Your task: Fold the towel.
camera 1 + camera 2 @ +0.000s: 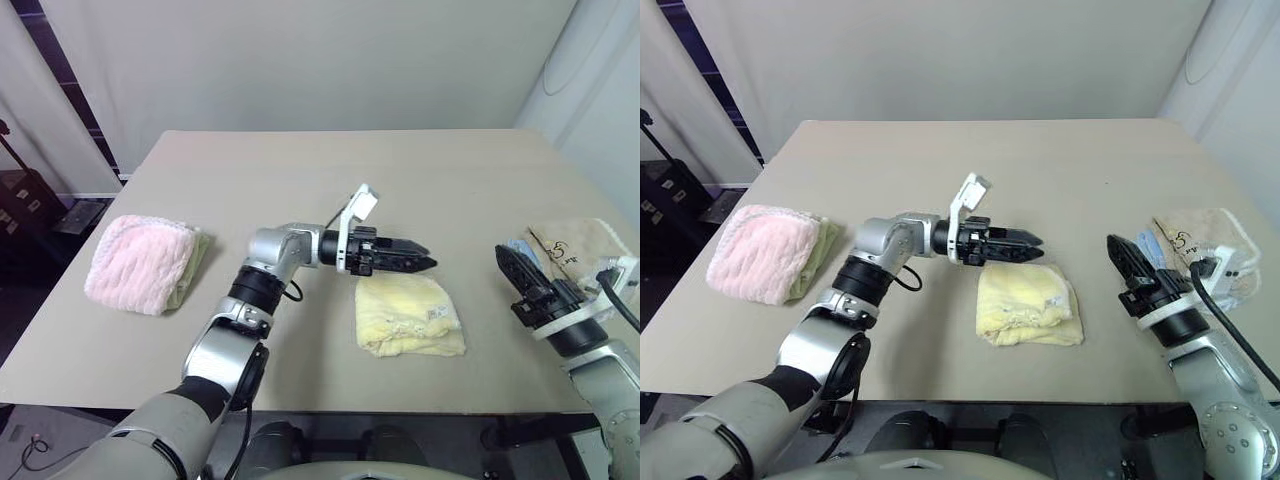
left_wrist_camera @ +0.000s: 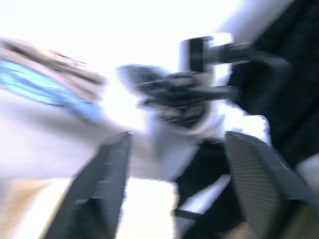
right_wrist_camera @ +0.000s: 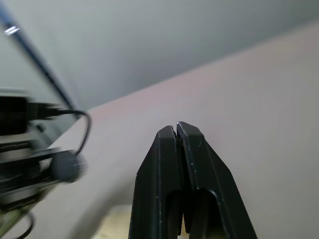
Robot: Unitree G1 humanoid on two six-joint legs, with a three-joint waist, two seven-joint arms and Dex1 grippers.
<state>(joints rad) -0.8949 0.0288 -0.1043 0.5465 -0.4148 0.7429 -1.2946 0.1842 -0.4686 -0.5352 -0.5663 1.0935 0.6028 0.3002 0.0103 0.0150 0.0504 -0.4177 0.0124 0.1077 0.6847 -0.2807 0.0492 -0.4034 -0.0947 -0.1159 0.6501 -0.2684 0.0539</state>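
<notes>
My left gripper [image 1: 425, 263] hovers well above the folded towel [image 1: 408, 314], fingers apart, holding nothing. My right gripper [image 3: 177, 130] is closed and empty, with the towel to its left.

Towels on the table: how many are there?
3. A folded yellow towel lies near the front edge, below the left gripper. A pink towel sits at the robot's left. A beige towel lies at the right edge, behind the right gripper, with something blue beside it.
</notes>
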